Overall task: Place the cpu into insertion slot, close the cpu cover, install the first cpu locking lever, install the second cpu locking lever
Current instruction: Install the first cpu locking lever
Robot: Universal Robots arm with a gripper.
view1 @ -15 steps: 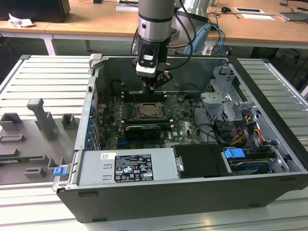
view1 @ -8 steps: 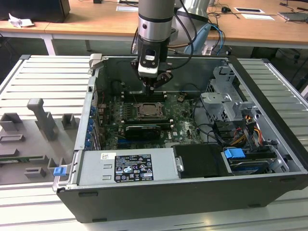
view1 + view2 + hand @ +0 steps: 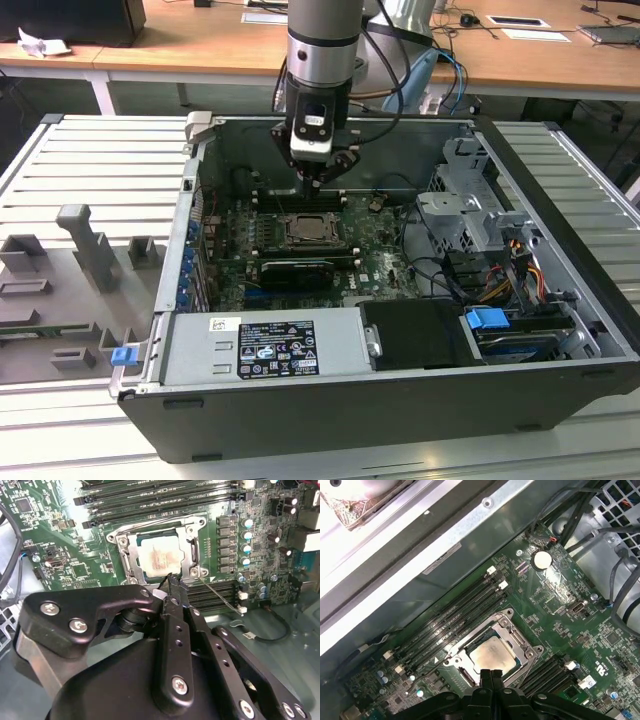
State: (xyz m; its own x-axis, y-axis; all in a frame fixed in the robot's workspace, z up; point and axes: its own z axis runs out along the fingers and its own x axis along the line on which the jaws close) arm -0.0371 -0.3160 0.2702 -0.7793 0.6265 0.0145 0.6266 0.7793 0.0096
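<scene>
An open computer case [image 3: 400, 400] sat on the ribbed tabletop [image 3: 70, 160]; the pincer [image 3: 170, 579] — clenched, empty — hung over one edge of the insertion slot [image 3: 130, 564], the cpu [image 3: 159, 557] seated just below.

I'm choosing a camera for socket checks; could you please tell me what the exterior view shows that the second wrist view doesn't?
Exterior view: the whole open computer case, its drive cage and the grey fixtures beside it. Second wrist view: the thin lever wire and a row of capacitors. Both: the cpu seated under the lowered cpu cover, with the jaws shut together close to it.
</scene>
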